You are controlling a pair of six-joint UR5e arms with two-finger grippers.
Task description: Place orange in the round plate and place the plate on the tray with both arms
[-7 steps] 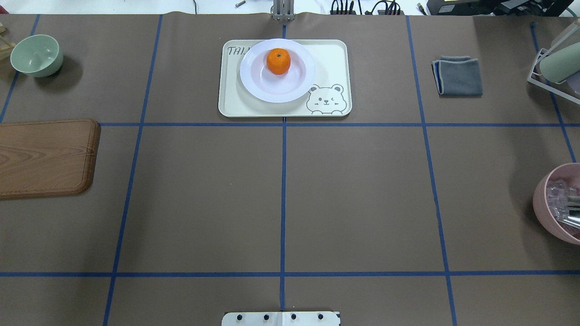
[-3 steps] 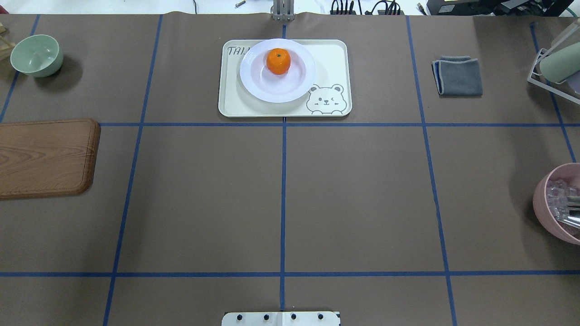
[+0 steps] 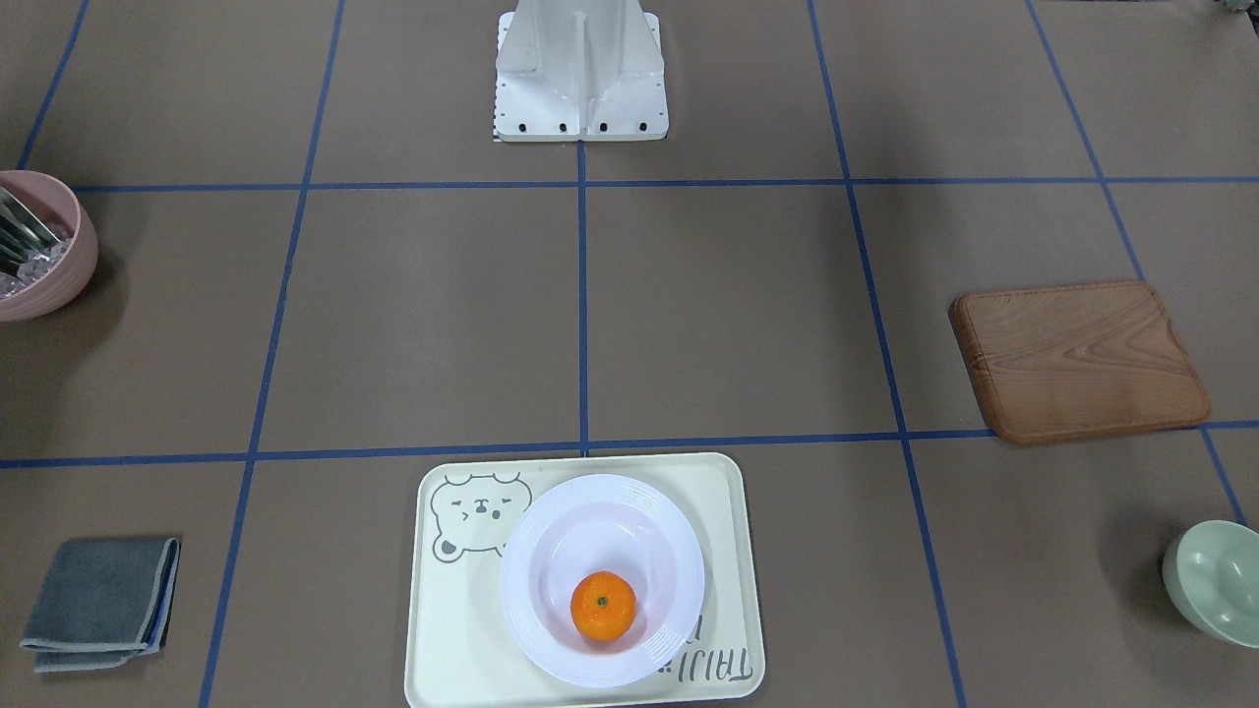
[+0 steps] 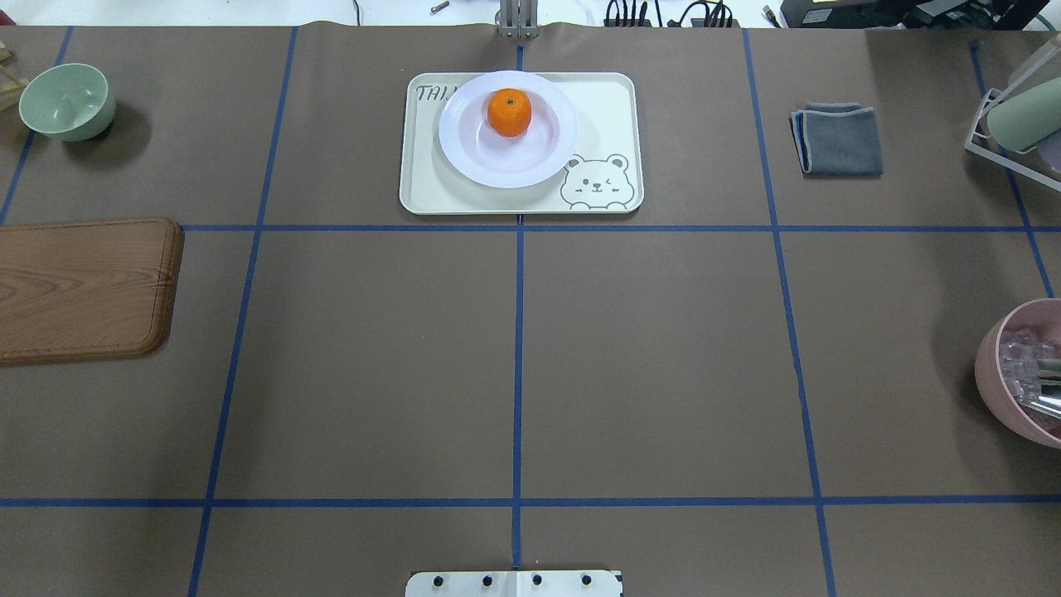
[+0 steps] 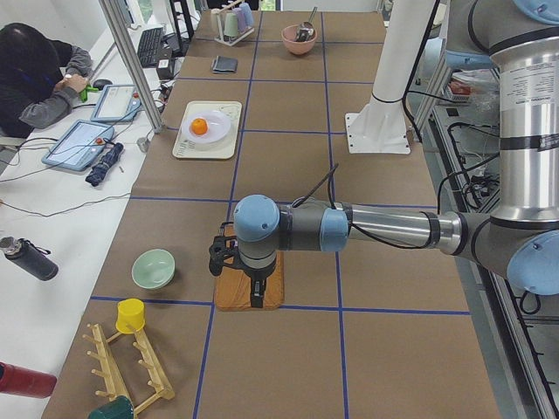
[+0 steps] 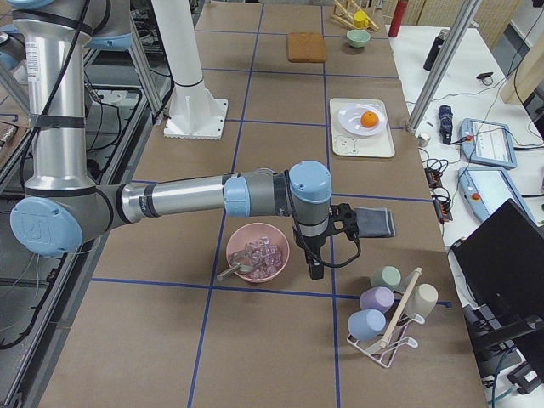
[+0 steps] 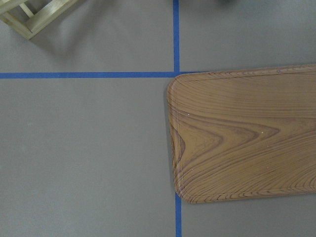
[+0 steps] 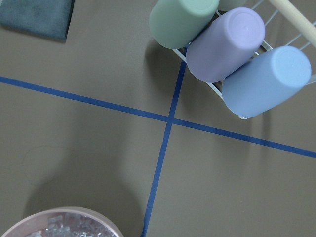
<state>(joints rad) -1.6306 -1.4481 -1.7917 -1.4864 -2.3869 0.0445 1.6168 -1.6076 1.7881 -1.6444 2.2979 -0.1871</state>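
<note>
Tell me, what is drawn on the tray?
A grey bear face on the cream tray, clearest in the overhead view.

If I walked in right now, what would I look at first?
Probably the bright orange, sitting in the white round plate on the cream tray with the bear drawing, across the table from the robot's base. Next, the two big arms stretched out well above the table at opposite ends: the left arm by the wooden board, the right arm beside the pink bowl of clear cubes.

Opposed overhead, front views; shared tray (image 4: 605, 108)
</note>
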